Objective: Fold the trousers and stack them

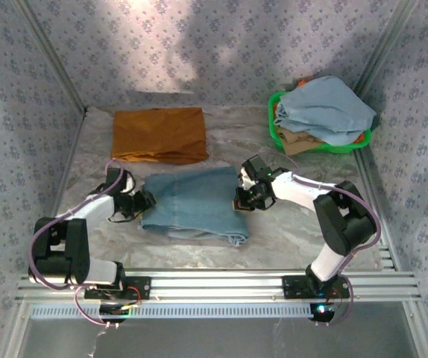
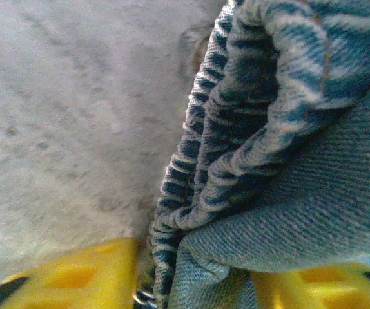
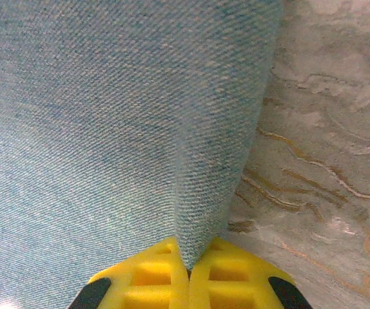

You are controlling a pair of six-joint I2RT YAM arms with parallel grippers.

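Though folded, trousers lengthwise left-right, right claw tight on them, left claw unclear.

Nothing readable in this one, folks. No text, brand tag, number or sign that I can make out on the trousers or on the green basket. The walls just have a small repeating print, not letters.
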